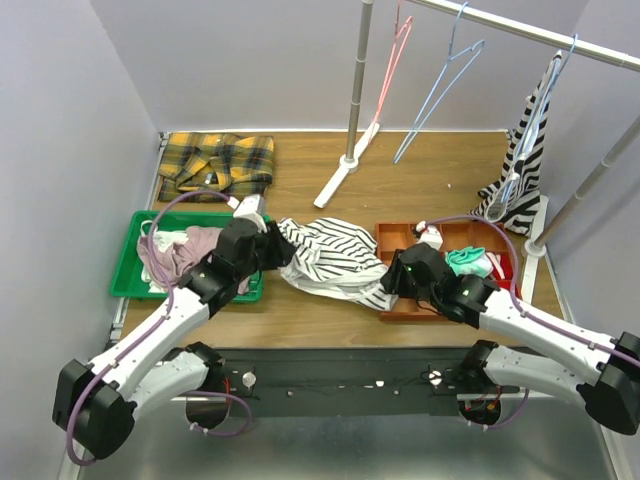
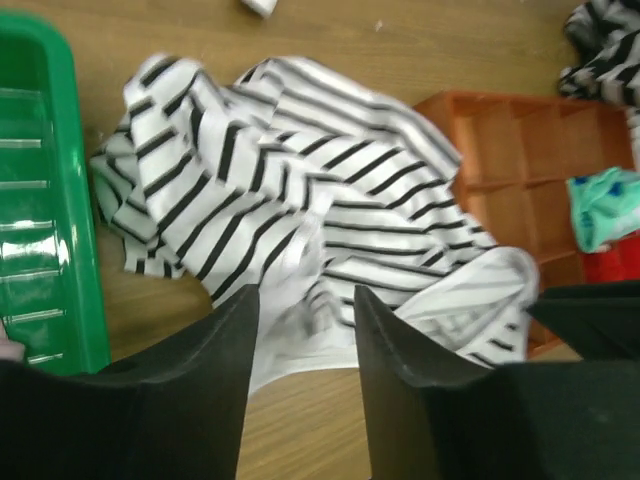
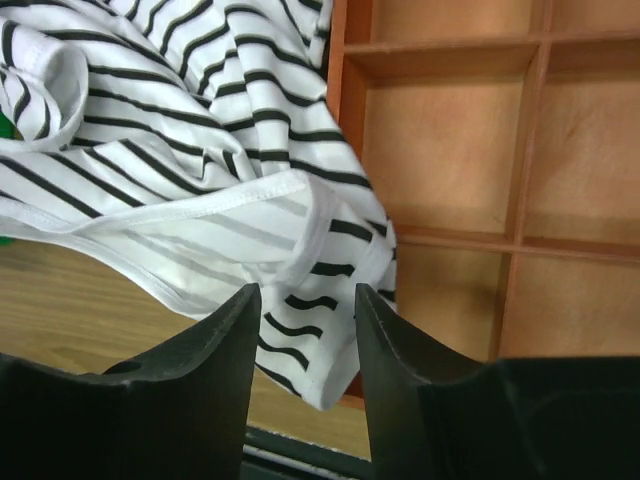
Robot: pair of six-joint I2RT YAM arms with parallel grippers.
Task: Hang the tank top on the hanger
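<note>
Wooden tabletop [image 1: 430,175] carries crumpled tank top [image 1: 330,258] at centre, its edge overlapping orange divided tray [image 1: 395,238]; green tray [image 1: 126,262] left, yellow plaid shirt [image 1: 215,165] behind.

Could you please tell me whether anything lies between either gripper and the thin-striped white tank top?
Nothing visible does. The crumpled thin-striped white tank top lies directly ahead of the open left gripper and open right gripper; its edge drapes over the rim of the orange compartment tray.
</note>
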